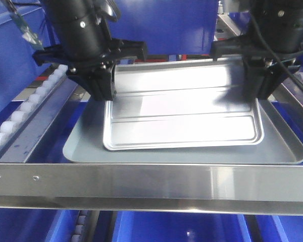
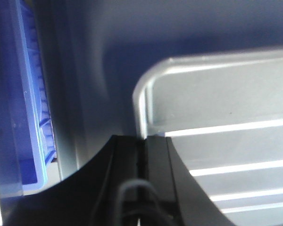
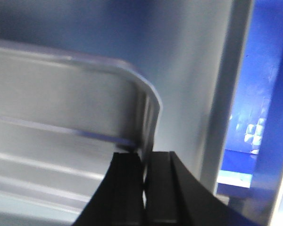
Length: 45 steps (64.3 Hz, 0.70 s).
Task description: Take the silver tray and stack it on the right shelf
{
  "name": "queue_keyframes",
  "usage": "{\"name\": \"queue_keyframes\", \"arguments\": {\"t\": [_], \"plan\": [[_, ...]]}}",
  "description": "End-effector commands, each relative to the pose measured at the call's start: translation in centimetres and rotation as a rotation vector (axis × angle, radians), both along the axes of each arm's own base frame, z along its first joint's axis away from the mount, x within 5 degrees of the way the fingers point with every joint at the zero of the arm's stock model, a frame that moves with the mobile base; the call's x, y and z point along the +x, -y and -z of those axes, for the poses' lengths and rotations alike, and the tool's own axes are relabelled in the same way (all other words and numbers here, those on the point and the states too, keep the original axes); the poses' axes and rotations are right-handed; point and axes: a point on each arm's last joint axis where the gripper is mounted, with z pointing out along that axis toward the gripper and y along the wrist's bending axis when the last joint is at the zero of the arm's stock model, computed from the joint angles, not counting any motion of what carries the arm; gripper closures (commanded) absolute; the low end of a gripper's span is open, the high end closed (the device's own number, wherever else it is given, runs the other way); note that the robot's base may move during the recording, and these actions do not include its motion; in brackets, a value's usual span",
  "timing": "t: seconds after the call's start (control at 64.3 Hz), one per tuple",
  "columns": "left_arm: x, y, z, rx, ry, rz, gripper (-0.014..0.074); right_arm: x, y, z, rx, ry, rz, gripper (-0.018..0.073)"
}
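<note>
Closest to the front camera runs the broad shiny front crossbar (image 1: 151, 184) of the right shelf (image 1: 50, 118), with two small screws (image 1: 36, 177) near its left end. A rail of white rollers (image 1: 15, 118) climbs along the shelf's left side.

Behind the crossbar lies a larger dull grey tray (image 1: 91, 151). The silver tray (image 1: 182, 118) is held over it, slightly skewed, its two lengthwise ridges facing up. I cannot tell whether the two trays touch.

My left gripper (image 1: 108, 93) is clamped on the silver tray's left rim. The left wrist view shows the rim pinched between both black fingers (image 2: 158, 155), just below the rounded corner. My right gripper (image 1: 255, 93) is clamped on the opposite rim in the same way, its fingers (image 3: 125, 188) closed around the edge next to that corner.

A blue bin (image 1: 161, 20) stands behind the trays.
</note>
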Motion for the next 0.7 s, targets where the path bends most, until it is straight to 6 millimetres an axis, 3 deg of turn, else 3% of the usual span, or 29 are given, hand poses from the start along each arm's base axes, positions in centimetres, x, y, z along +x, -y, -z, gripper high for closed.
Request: {"name": "queue_keyframes", "arguments": {"t": [0.0,0.124,0.28,0.404,0.466,0.544,0.684], "plan": [[0.5,-0.4,-2.7,-0.027,0.093,0.01,0.0696,0.5,0.6,-2.6,-0.013,0.118,-0.024,0.0498],[0.7,-0.2,-2.1,-0.022,0.085,0.011,0.0695,0.6,0.6,-2.7,-0.007,0.138,-0.03,0.0433],[0.8,-0.1,-2.1,-0.027,0.099,0.02,0.0674,0.6,0.6,-2.7,-0.008,0.136,-0.03,0.018],[0.9,-0.1,-2.2,-0.036,0.1,0.018,0.0479,0.6,0.6,-2.8,-0.009,0.133,-0.029,0.0016],[0.8,0.0,-2.2,-0.046,0.096,0.015,0.0293,0.5,0.6,-2.8,-0.008,0.135,-0.029,-0.0004],[0.8,0.0,-2.2,-0.046,0.097,0.015,0.0167,0.5,0.6,-2.9,-0.008,0.137,-0.029,-0.0001],[0.8,-0.1,-2.7,-0.048,0.101,0.014,0.012,0.1,0.8,-3.8,0.0,0.162,-0.028,-0.0001]]}}
